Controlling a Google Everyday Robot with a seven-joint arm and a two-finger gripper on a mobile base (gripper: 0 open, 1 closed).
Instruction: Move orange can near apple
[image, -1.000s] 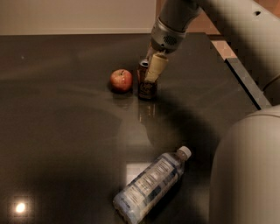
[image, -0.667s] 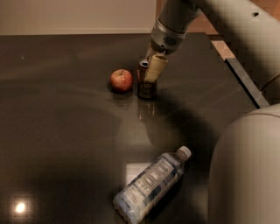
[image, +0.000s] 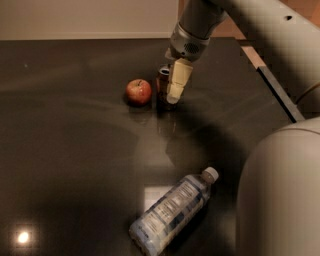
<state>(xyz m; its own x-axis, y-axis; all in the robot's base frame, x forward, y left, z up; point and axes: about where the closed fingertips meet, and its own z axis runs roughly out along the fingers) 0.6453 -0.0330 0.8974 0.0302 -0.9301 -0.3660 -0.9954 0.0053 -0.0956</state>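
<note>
The orange can stands upright on the dark table, just right of the red apple, with a small gap between them. My gripper comes down from the upper right and sits at the can, covering its right side and part of its front. The can's lower right part is hidden behind the gripper. The apple rests on the table with nothing holding it.
A clear plastic bottle with a white cap lies on its side at the front of the table. My arm's large pale body fills the right side. The table's right edge runs diagonally behind the arm.
The gripper is open wider than before. The can, apple and bottle have not moved.
</note>
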